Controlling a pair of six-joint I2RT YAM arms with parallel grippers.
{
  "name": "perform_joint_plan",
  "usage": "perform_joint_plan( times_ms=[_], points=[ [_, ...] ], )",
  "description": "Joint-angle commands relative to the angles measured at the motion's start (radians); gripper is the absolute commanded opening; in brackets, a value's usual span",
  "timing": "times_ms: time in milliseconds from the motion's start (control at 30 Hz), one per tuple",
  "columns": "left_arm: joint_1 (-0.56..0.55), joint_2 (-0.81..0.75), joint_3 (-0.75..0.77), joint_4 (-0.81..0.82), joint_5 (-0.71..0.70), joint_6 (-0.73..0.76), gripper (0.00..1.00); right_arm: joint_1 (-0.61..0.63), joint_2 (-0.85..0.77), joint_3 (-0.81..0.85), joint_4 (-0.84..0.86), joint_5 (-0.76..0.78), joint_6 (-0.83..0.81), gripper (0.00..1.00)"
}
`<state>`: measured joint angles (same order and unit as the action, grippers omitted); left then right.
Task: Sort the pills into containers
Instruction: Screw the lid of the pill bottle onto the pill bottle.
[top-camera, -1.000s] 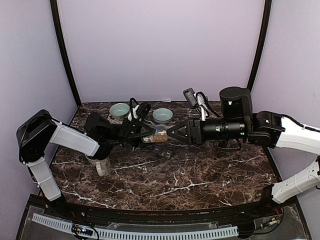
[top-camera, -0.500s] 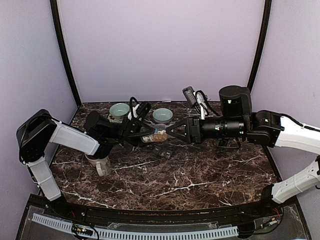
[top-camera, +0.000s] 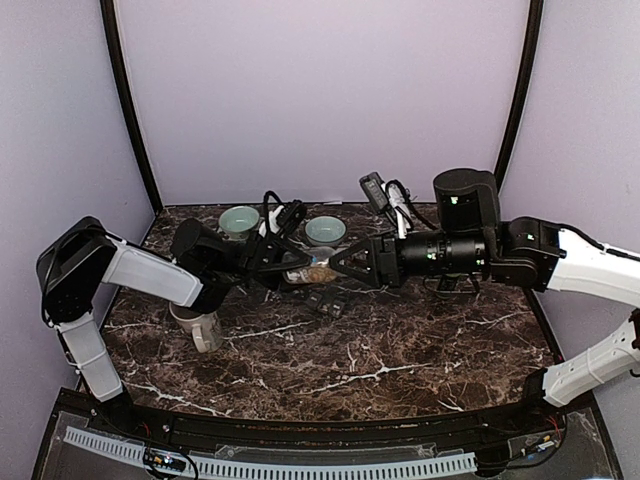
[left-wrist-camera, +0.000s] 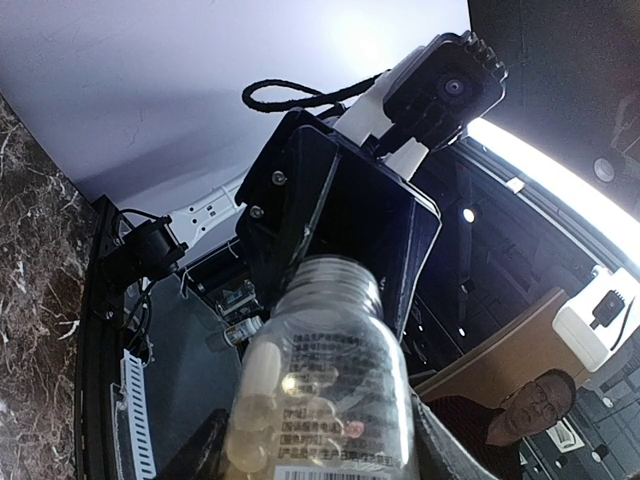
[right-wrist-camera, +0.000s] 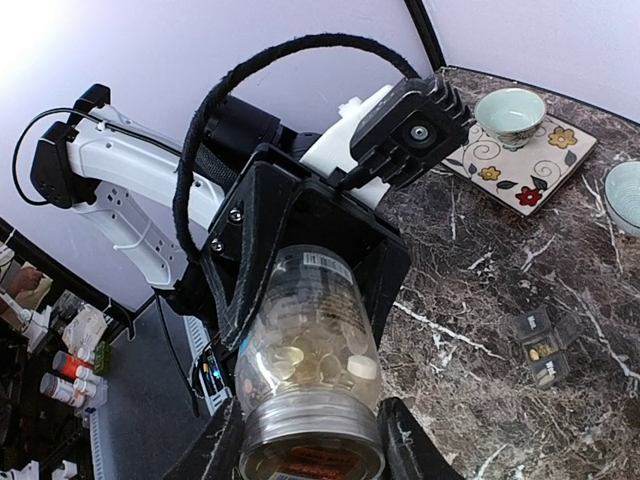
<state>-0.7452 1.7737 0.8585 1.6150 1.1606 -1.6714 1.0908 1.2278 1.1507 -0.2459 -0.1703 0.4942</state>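
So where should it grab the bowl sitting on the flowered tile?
Probably by the rim, from straight above: the bowl stands upright and open on the tile, leaving its rim free to pinch inside and out. Its rounded wall would likely slip from a sideways pinch.

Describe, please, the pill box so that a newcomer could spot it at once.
Find the dark marble table. Towards its back, near the raised bottle, lies the pill box. Unlike the round pale bowls behind it, it is small, dark and split into square compartments.

bottle (top-camera: 311, 268) abv pillbox (top-camera: 328, 303), prob | L bowl (top-camera: 240, 218), R bowl (top-camera: 325, 230) behind
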Motion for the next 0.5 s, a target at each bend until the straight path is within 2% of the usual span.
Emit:
perform_joint_plan(
  times_ms=[0, 467],
  points=[
    [-0.043, 0.01, 0.054, 0.082, 0.007, -0.024, 0.0, 0.012, 0.046, 0.026, 0.108, -0.02, -0.018, 0.36],
    [-0.043, 0.016, 0.093, 0.067, 0.038, -0.008, 0.0, -0.001, 0.053, 0.022, 0.115, -0.073, 0.053, 0.35]
  ],
)
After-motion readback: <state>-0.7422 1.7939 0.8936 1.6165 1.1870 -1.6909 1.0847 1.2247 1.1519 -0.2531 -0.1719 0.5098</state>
